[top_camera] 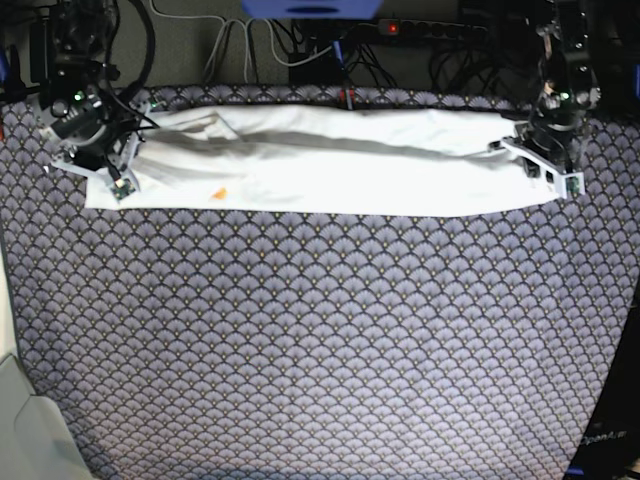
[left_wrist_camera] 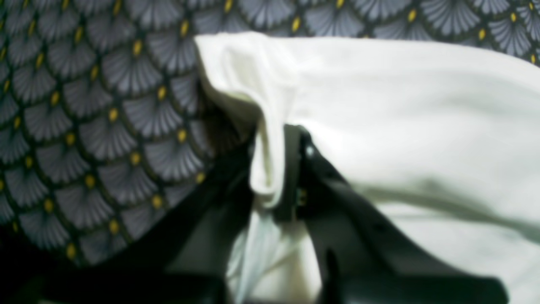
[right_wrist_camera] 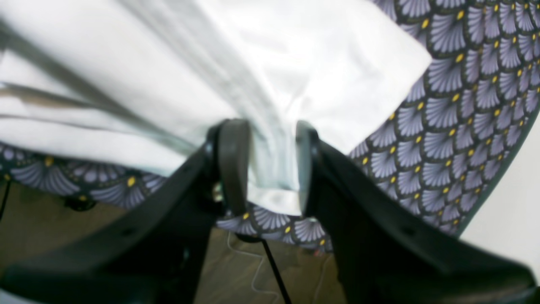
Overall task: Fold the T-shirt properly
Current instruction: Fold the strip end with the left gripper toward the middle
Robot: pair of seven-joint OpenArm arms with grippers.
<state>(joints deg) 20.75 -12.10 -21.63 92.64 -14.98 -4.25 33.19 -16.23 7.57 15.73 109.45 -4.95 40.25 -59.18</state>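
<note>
The white T-shirt (top_camera: 330, 170) lies drawn out in a long, creased band across the far side of the table, with a small orange bit of print showing near its left end. My left gripper (top_camera: 532, 150) is at the band's right end. In the left wrist view it (left_wrist_camera: 274, 169) is shut on a raised fold of the T-shirt (left_wrist_camera: 400, 126). My right gripper (top_camera: 110, 160) is at the band's left end. The right wrist view shows it (right_wrist_camera: 270, 164) part open around a bunched edge of the T-shirt (right_wrist_camera: 295, 63), its fingers apart on either side of the cloth.
A fan-patterned purple tablecloth (top_camera: 320, 340) covers the whole table. Cables and a power strip (top_camera: 430, 30) run along the back edge. A pale surface (top_camera: 25, 420) borders the table's near left corner. The right wrist view shows the floor (right_wrist_camera: 42, 219) just past the table edge.
</note>
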